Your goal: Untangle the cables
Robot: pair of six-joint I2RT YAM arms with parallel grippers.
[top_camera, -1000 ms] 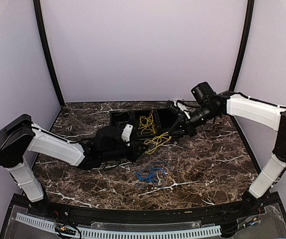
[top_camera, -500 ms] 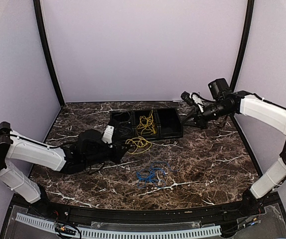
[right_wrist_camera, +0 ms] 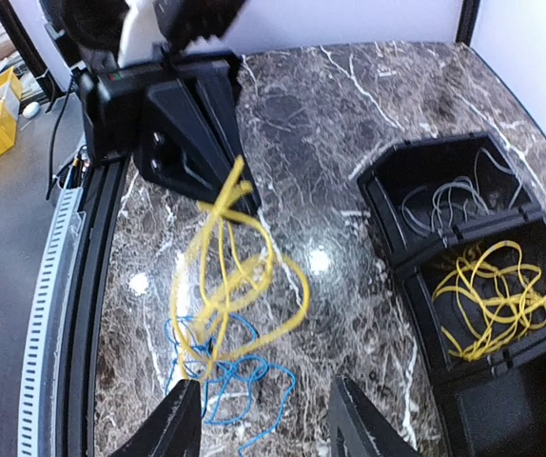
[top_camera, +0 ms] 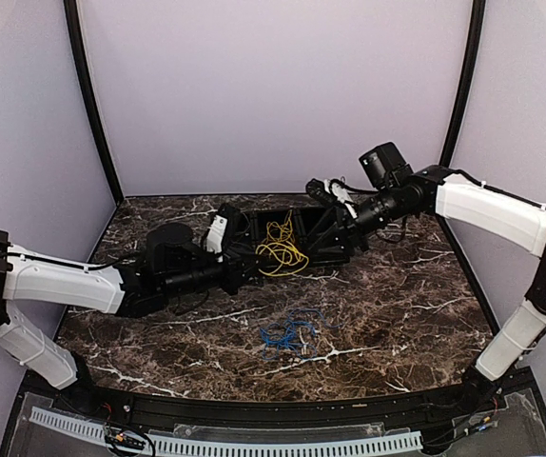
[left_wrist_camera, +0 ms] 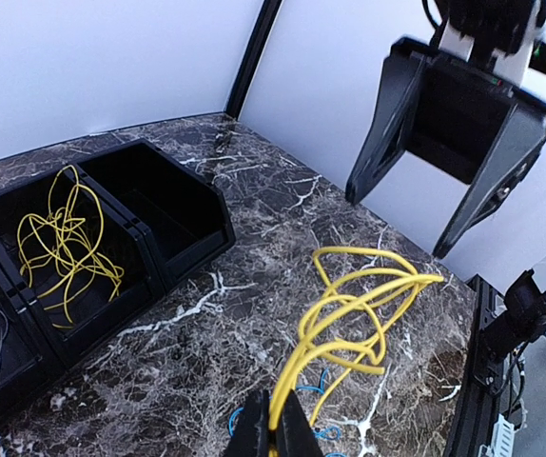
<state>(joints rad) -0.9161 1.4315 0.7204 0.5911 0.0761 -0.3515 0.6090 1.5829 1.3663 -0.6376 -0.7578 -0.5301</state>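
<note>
While its two fingers are pressed fully together, the left gripper (left_wrist_camera: 273, 430) pinches one end of a yellow cable bundle (left_wrist_camera: 359, 305). The loops of this bundle stand out from the fingertips into the air, above the marble table (left_wrist_camera: 254, 314). Straight across from it, the right gripper (right_wrist_camera: 265, 386) hangs with its jaws spread wide and with nothing between them. It is near the yellow loops but does not touch them. In the right wrist view the loops are between this gripper and the left one. Under the held bundle, a small heap of blue cables (top_camera: 287, 335) lies flat on the table, on the side nearer to the arm bases, and it is apart from both grippers. Farther back stands the black tray (left_wrist_camera: 206, 228) with three compartments. Its middle compartment holds other yellow cables (left_wrist_camera: 64, 243), loosely coiled, and one end compartment holds thin grey wires (right_wrist_camera: 454, 200). In the top view, the held bundle appears just at the front wall of the tray.
</note>
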